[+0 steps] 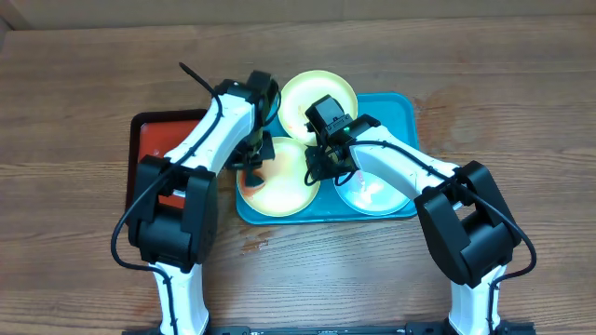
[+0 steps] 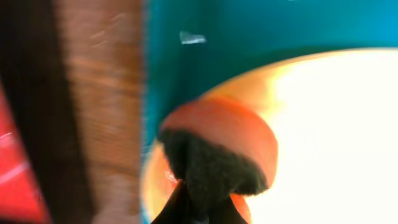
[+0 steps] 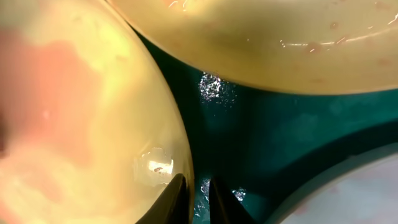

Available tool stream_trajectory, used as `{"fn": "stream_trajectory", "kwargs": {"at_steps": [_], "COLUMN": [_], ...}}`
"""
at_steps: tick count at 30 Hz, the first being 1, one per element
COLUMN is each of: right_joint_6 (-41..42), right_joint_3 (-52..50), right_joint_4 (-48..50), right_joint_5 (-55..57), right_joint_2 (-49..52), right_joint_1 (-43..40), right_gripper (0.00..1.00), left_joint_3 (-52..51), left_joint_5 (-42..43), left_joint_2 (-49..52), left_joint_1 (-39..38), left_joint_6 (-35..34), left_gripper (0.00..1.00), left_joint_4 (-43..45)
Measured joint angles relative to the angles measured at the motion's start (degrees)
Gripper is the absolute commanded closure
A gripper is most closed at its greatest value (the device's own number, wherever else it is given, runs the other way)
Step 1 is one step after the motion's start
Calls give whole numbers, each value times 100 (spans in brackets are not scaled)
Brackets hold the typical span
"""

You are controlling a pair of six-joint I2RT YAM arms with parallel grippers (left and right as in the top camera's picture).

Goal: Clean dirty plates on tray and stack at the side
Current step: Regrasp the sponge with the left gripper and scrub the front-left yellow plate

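**Sponge over the front plate, right tool at its rim**

- My left tool [image 2: 191, 210] is clamped on an orange-and-black sponge [image 2: 214, 155], dark face up. Too blurred to say whether it touches.
- The front plate [image 1: 279, 191] lies directly beneath and spreads away to my right, with an orange smear on its left side. It is round, so there is no axis to line up. My left arm is the nearer one for scrubbing.
- My right tool [image 3: 194, 200] is narrow, tips at that plate's right rim over a strip of bare tray [image 1: 402, 116] — gripping or not, I cannot tell.
- Beyond are the rear plate [image 1: 312, 93] and the pale plate [image 1: 372, 195], close-packed on the tray with little room to slide.
- The red tray [image 1: 154, 140] sits just left. There is open desk [image 1: 93, 93] past the tray's edges — likely stacking room.
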Motion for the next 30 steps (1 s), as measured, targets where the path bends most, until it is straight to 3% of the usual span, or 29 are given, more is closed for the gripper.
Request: {"fn": "stream_trajectory", "kwargs": {"at_steps": [6, 12, 24, 30], "right_joint_6": [-4, -4, -2, -2], "right_joint_3": [0, 0, 0, 0], "right_joint_4": [-4, -4, 22, 13], "right_joint_5": [2, 2, -68, -83], "right_joint_2": [0, 0, 0, 0], "right_joint_1": [0, 0, 0, 0], "right_gripper": [85, 85, 85, 85], "left_joint_3": [72, -273, -629, -407], "left_joint_5": [1681, 1980, 190, -577], "left_joint_2": [2, 4, 9, 17], "left_joint_1": [-52, -286, -387, -297], "left_joint_6": [420, 546, 138, -151], "left_gripper": [96, 96, 96, 96], "left_joint_4": [295, 337, 284, -166]}}
